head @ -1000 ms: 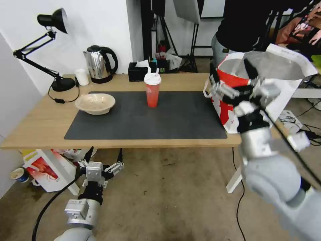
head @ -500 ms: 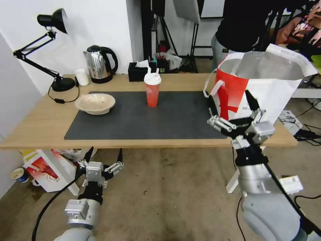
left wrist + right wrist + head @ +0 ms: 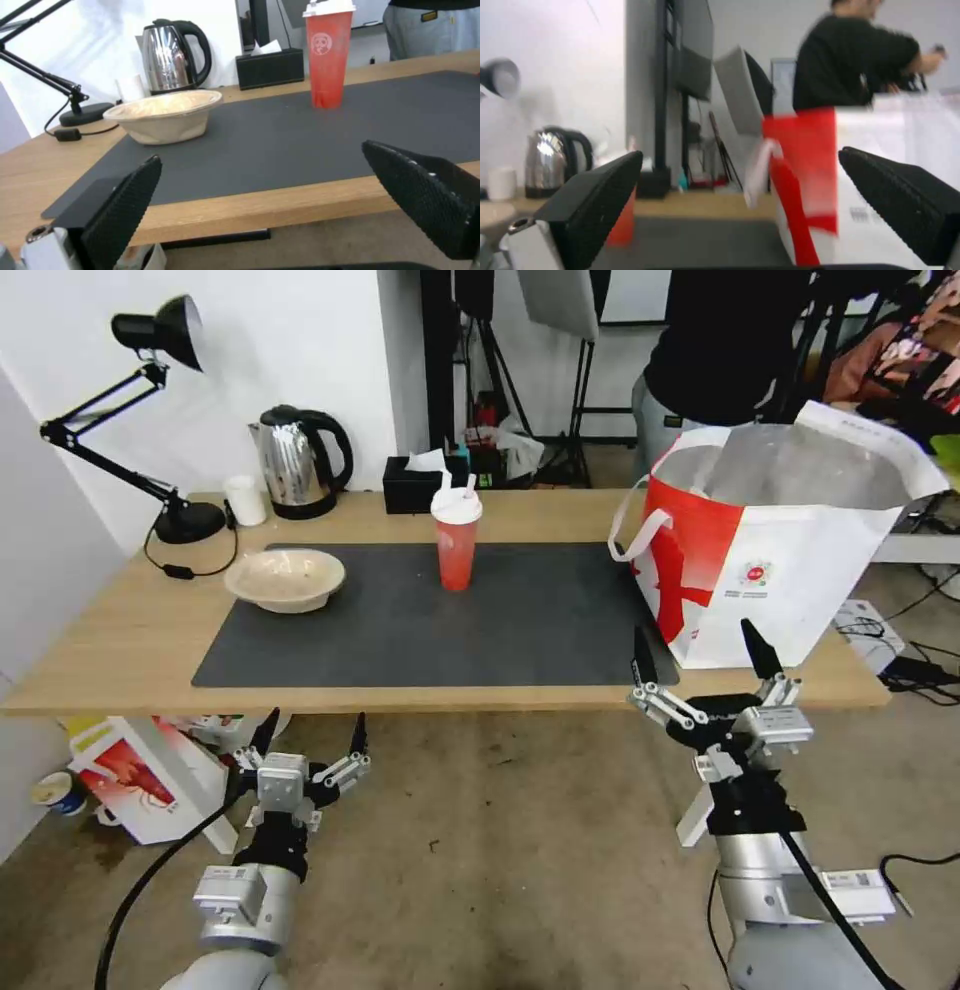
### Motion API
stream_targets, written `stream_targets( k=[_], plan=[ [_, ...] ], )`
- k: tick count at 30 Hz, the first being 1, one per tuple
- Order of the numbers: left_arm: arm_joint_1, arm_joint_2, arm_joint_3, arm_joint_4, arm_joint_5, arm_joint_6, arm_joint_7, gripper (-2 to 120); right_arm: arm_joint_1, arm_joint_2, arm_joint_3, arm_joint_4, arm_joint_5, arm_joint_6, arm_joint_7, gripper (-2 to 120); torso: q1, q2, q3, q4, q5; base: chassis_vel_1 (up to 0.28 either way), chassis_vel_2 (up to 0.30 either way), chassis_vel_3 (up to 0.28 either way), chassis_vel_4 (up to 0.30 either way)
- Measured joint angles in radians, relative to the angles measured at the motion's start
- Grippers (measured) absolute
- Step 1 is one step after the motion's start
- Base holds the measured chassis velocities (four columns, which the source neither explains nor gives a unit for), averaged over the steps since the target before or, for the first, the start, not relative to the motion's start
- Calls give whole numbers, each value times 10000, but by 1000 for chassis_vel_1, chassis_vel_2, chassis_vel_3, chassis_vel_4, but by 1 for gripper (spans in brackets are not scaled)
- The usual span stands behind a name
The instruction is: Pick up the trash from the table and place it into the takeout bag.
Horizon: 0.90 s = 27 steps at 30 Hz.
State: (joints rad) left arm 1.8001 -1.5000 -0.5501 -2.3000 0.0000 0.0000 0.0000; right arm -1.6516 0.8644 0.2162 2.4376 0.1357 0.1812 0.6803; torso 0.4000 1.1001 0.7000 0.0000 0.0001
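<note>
On the long light-wood tabletop (image 3: 120,640) a large dark grey mat (image 3: 440,620) carries two pieces of trash. The shallow beige bowl (image 3: 285,579) sits at the mat's left end, its rim slightly wavy and its inside speckled; from the left wrist view it shows a creased, paper-like wall. The red translucent cup (image 3: 456,538) stands upright near the mat's far edge, about midway along it, capped with a white lid and straws; a pale round logo marks its side in the left wrist view.

At the right end of the tabletop stands the takeout bag (image 3: 780,560), upright and gaping open, overlapping the mat's right edge. Its near face is white with a small round red logo, its left side carries red panels, silver foil lines the inside, and a white strap handle hangs at the left.

Behind the mat, along the wall, stand a black desk lamp (image 3: 150,420), a small white cup (image 3: 244,500), a steel kettle (image 3: 298,460) and a black tissue box (image 3: 412,485).

Above the tabletop's front edge, the right gripper (image 3: 705,655) hangs just in front of the bag, fingers spread wide and holding nothing. The left gripper (image 3: 310,733) waits just above tabletop height in front of the left end, fingers likewise wide apart and empty.
</note>
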Motion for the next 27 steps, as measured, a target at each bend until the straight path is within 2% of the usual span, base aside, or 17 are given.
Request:
stream_targets(
  k=[7, 27],
  plan=[
    [0, 0, 0, 0, 0, 0, 0, 100, -267, -6, -253, -376, -46, -63, 708, 100, 0, 0, 0, 1, -1, 0, 0, 0, 0],
    [0, 0, 0, 0, 0, 0, 0, 100, -994, 284, -691, -418, 245, -279, 1179, 100, 1, -2, 0, -1, -1, 0, 0, 0, 0]
  ],
)
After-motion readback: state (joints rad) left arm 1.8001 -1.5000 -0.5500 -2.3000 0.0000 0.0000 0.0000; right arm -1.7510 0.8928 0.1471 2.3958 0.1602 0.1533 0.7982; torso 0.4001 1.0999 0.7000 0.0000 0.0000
